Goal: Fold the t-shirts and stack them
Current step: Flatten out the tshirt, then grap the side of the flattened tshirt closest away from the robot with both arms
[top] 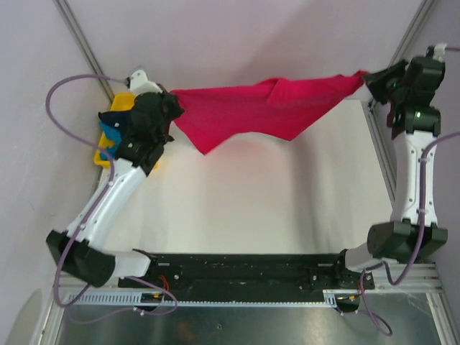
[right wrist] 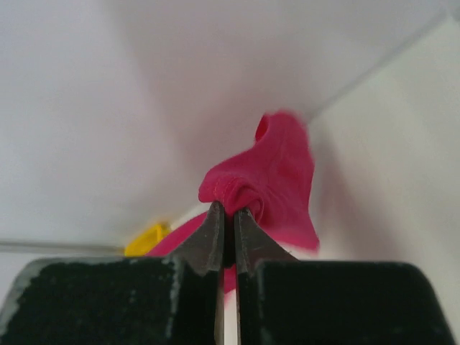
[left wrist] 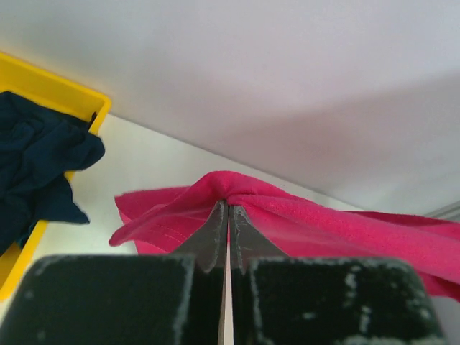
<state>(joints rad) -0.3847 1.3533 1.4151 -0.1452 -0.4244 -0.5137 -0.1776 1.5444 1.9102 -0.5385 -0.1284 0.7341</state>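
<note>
My left gripper (left wrist: 228,208) is clamped on one bunched end of the crimson-pink t-shirt (top: 266,108). My right gripper (right wrist: 226,212) is pinched on the opposite end. The shirt hangs stretched between them over the far side of the white table (top: 273,208), one corner drooping. The navy t-shirt (left wrist: 36,165) spills over the yellow tray (left wrist: 65,93) at far left, with a bit of the teal-blue t-shirt (top: 109,131) there too.

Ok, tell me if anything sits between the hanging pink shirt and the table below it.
Nothing visible does. The crimson-pink cloth t-shirt hangs between the left tool and right tool over the white table; the yellow plastic tray sits off to the left.
</note>
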